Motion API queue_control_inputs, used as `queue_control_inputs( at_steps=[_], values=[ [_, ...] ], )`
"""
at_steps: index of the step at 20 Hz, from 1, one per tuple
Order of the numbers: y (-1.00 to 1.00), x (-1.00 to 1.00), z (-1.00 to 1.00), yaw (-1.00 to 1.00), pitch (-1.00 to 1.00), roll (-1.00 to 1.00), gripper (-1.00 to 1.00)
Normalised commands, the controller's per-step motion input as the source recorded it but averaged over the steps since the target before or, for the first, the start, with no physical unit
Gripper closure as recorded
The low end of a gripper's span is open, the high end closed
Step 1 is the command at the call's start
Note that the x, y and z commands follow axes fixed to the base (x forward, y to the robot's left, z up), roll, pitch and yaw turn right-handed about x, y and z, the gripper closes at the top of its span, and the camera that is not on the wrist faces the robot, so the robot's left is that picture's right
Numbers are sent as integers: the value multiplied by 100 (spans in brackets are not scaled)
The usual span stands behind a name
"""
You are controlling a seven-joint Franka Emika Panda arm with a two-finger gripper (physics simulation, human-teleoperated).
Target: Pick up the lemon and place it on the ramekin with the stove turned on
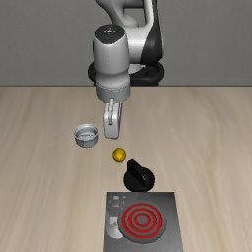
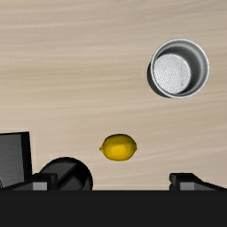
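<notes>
A small yellow lemon (image 1: 119, 155) lies on the wooden table, a little forward of my gripper (image 1: 114, 128). The gripper hangs above the table, open and holding nothing. A metal ramekin (image 1: 87, 135) stands upright toward the exterior view's left of the gripper, apart from the lemon. The stove (image 1: 141, 220) sits near the front edge and its round burner glows red. In the wrist view the lemon (image 2: 119, 147) lies just ahead of the gap between my fingertips (image 2: 191, 180). The ramekin (image 2: 179, 68) sits farther off, its inside bare.
A black round-bodied object (image 1: 139, 175) rests between the lemon and the stove, close to the lemon (image 2: 66, 175). A dark corner of the stove (image 2: 13, 158) shows beside it. Bare wood stretches to both sides of the table (image 1: 39, 167).
</notes>
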Motion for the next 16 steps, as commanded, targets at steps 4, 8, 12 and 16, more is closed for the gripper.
queue_control_inputs(
  at_steps=[4,8,12,16],
  values=[
    [0,0,-100,0,0,0,-100],
    [0,0,-100,0,0,0,-100],
    [0,0,-100,0,0,0,-100],
    [25,0,-25,0,0,0,100]
  ],
)
